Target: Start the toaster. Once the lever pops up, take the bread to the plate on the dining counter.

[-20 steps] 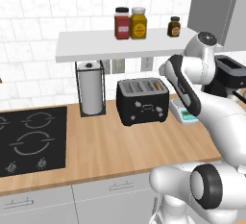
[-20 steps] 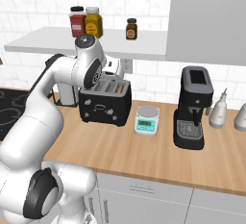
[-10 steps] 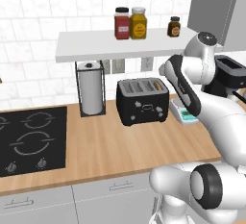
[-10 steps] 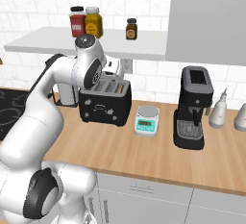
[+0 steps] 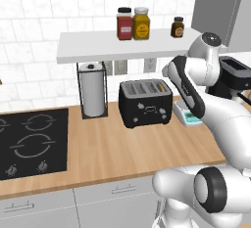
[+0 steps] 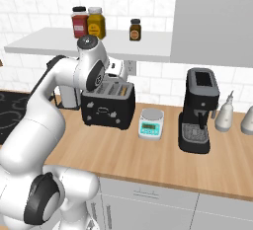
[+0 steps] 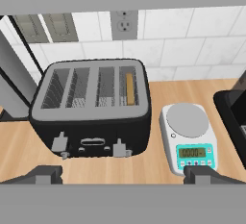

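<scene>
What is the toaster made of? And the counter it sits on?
The toaster looks like matte black plastic or painted metal, with a dull grey metal-looking top; I can't be sure which. The counter looks like light wood, because faint plank lines and grain run along it.

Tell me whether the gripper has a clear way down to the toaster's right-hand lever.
Probably yes: the open gripper hangs above the toaster, and nothing lies between it and the right-hand lever.
</scene>
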Motion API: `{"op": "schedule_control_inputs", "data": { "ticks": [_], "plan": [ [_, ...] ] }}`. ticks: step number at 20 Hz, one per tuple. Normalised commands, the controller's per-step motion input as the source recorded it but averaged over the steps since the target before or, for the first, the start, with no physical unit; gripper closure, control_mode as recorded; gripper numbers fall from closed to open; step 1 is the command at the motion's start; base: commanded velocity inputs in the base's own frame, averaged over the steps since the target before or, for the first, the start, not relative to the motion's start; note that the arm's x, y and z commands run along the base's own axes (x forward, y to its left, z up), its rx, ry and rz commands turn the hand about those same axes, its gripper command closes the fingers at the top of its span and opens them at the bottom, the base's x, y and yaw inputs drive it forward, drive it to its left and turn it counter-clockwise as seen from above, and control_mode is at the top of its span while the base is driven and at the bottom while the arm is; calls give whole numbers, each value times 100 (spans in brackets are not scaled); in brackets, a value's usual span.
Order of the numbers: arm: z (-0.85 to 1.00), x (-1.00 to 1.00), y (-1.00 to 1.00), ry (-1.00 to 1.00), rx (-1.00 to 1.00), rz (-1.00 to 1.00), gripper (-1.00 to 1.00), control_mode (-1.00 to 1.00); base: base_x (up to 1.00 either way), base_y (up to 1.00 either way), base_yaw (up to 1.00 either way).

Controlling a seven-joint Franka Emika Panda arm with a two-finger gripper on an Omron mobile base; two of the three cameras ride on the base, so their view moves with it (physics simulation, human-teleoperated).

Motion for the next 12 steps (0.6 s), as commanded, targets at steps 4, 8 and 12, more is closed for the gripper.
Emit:
{"op": "schedule_control_inputs", "data": {
  "ticks": [4, 8, 12],
  "plan": [
    [0, 0, 0, 0, 0, 0, -100, -100, 0, 0, 0],
    [0, 0, 0, 0, 0, 0, -100, -100, 0, 0, 0],
    [0, 0, 0, 0, 0, 0, -100, -100, 0, 0, 0]
  ]
}}
